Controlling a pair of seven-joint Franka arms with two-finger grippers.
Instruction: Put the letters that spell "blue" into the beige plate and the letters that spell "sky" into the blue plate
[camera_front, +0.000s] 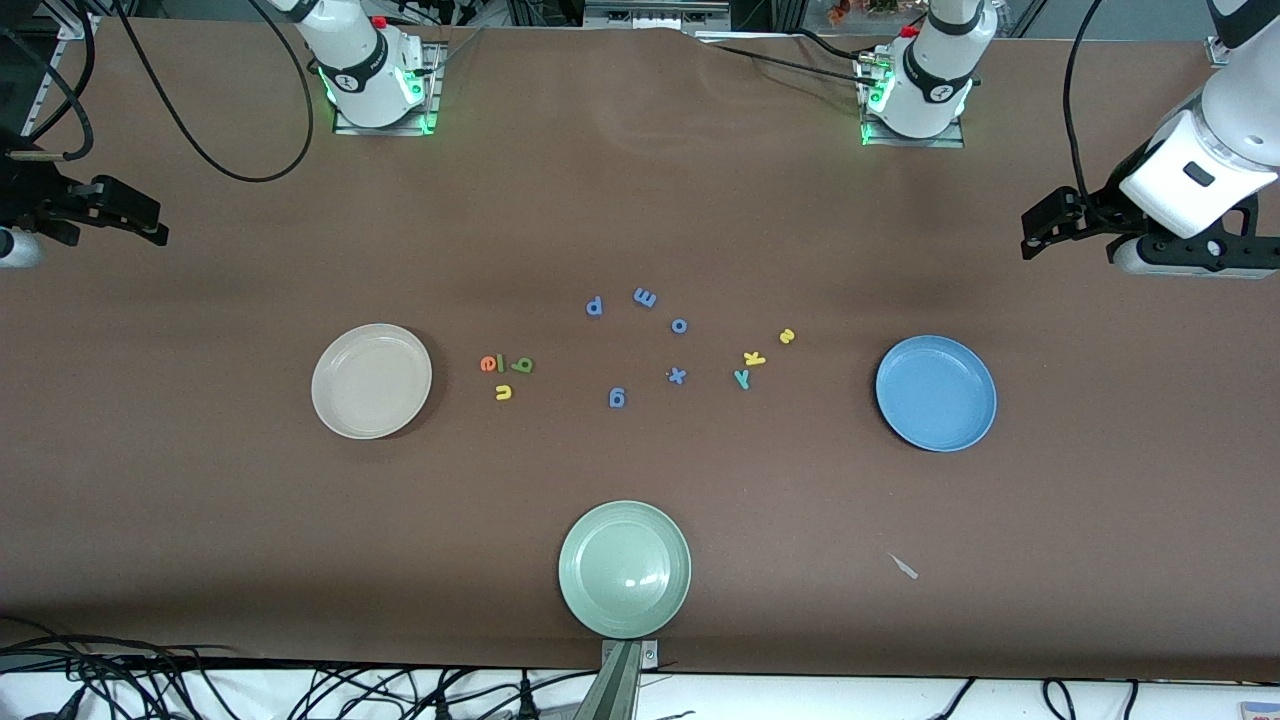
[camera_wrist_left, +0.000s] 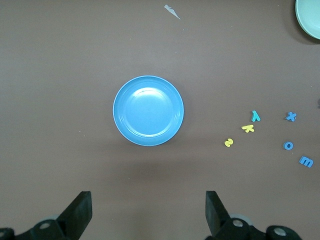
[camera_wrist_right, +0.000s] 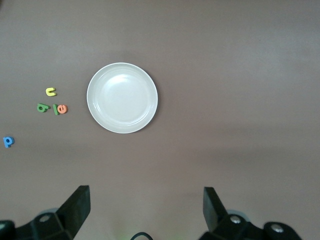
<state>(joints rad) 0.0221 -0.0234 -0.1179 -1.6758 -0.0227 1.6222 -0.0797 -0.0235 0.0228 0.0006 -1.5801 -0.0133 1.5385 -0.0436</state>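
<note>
The beige plate (camera_front: 371, 381) (camera_wrist_right: 122, 97) lies toward the right arm's end of the table. Beside it sit the orange e (camera_front: 488, 363), green l (camera_front: 501, 364), green b (camera_front: 522, 365) and yellow u (camera_front: 503, 392). The blue plate (camera_front: 936, 393) (camera_wrist_left: 148, 110) lies toward the left arm's end, with the yellow s (camera_front: 786, 336), yellow k (camera_front: 754, 358) and teal y (camera_front: 741, 378) beside it. My left gripper (camera_front: 1045, 225) (camera_wrist_left: 148, 205) hangs open and empty, high above the table near the blue plate. My right gripper (camera_front: 150, 222) (camera_wrist_right: 146, 202) hangs open and empty near the beige plate.
Several all-blue letters lie mid-table: p (camera_front: 594, 306), m (camera_front: 645, 297), o (camera_front: 679, 325), x (camera_front: 677, 376), g (camera_front: 617, 398). A pale green plate (camera_front: 625, 569) sits nearest the front camera. A small pale scrap (camera_front: 904, 566) lies nearer that camera than the blue plate.
</note>
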